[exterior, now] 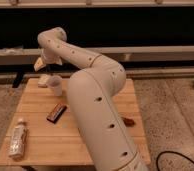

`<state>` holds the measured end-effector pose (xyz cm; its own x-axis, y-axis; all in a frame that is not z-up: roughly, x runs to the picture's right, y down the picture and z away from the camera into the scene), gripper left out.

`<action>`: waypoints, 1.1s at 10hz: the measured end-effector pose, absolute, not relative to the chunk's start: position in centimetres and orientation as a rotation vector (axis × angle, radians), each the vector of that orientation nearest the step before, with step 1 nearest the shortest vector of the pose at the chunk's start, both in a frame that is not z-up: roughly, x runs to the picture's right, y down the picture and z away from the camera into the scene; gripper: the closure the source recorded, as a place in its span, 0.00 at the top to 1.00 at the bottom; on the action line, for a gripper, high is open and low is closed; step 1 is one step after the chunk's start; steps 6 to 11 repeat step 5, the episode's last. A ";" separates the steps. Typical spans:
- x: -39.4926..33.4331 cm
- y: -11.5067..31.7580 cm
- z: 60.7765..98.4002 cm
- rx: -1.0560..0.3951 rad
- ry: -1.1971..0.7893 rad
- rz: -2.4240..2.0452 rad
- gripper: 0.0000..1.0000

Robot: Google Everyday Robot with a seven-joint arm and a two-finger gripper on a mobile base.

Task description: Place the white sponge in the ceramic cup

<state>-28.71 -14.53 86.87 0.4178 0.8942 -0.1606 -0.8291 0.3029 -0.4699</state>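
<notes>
A white ceramic cup (55,85) stands upright near the far left of the wooden table (45,140). A white sponge (43,80) lies on the table just left of the cup, touching or almost touching it. My gripper (39,64) hangs at the end of the big white arm (97,100), a little above the sponge and up-left of the cup. It holds nothing.
A dark snack bar (56,112) lies mid-table. A clear plastic bottle (17,140) lies near the front left corner. A small brown item (128,121) sits by the right edge. A black cable (182,159) runs on the floor at right. A pale wall rail stands behind.
</notes>
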 end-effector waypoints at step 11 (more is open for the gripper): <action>-29.1 -14.1 86.7 -0.523 -0.146 1.132 0.86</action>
